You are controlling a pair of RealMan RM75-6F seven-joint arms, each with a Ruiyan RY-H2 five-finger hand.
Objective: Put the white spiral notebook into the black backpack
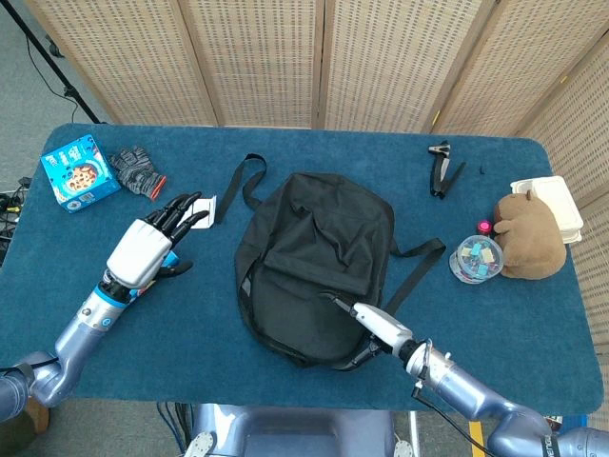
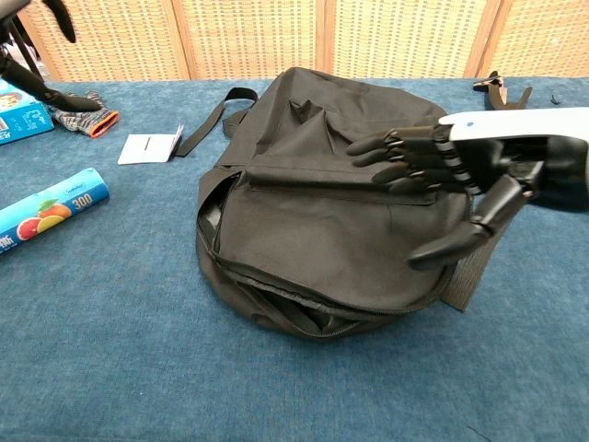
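The black backpack (image 1: pixel 314 257) lies flat in the middle of the blue table, its flap (image 2: pixel 340 221) down over the opening. The zipper along the front edge (image 2: pixel 285 308) gapes a little. No part of the white spiral notebook shows in either view. My right hand (image 2: pixel 451 175) hovers over the flap's right side with its fingers spread and nothing in it; from the head view this right hand (image 1: pixel 376 328) is at the bag's near edge. My left hand (image 1: pixel 143 249) is well left of the bag, fingers apart and empty.
A foil roll (image 2: pixel 51 212), a white card (image 1: pixel 196 211), grey gloves (image 1: pixel 138 171) and a cookie box (image 1: pixel 80 171) lie on the left. On the right are a black tool (image 1: pixel 442 167), a jar (image 1: pixel 476 259), a plush bear (image 1: pixel 528 233) and a white container (image 1: pixel 552 205).
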